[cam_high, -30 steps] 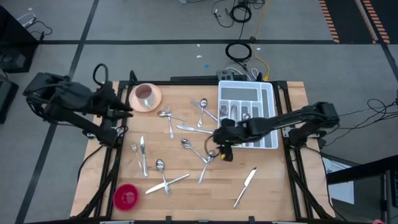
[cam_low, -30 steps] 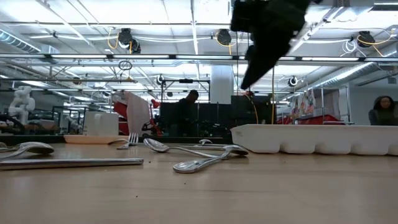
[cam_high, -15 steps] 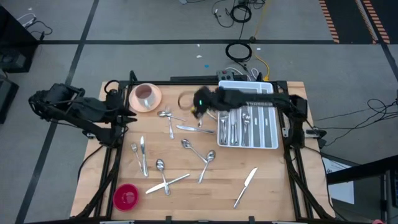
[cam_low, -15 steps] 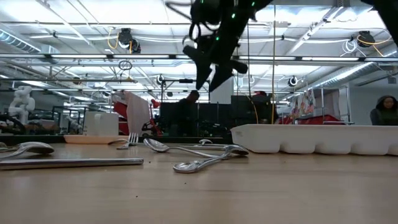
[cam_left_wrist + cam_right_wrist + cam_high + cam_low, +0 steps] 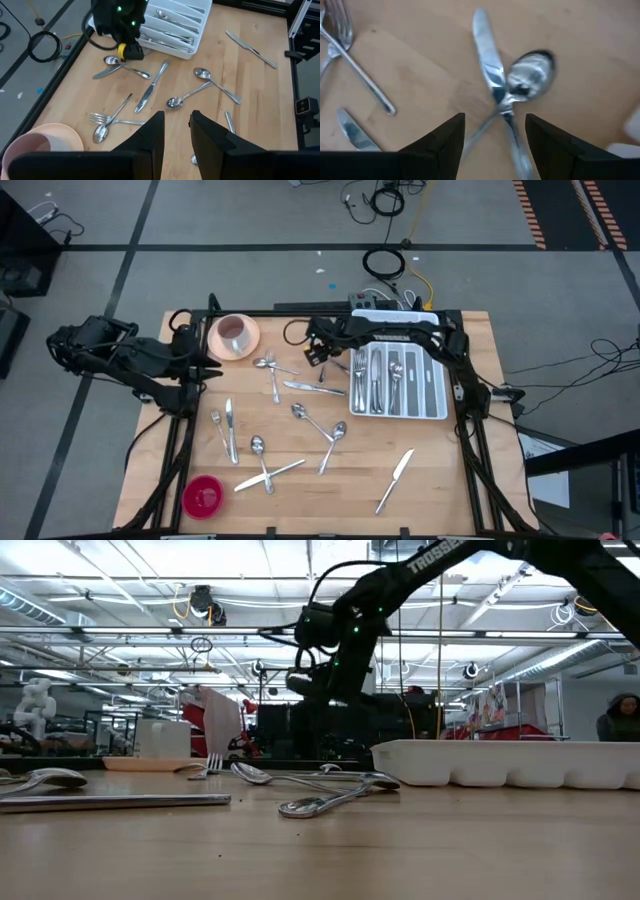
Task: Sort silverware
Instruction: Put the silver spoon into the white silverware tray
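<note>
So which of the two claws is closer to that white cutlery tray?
The right one. The right gripper hovers open over the table just beside the tray, on its cup side. The left gripper waits high over the left table edge, beside the pink cup.

On the desk (image 5: pixel 440 470) we are counting roughly a dozen loose pieces of silverware (image 5: pixel 312 387), at least four of them knives (image 5: pixel 395 480), with more lying in the one white tray (image 5: pixel 443 380). We are also seeing one pink cup (image 5: pixel 232 332), one saucer (image 5: pixel 250 342) and one red dish (image 5: pixel 203 496).
</note>
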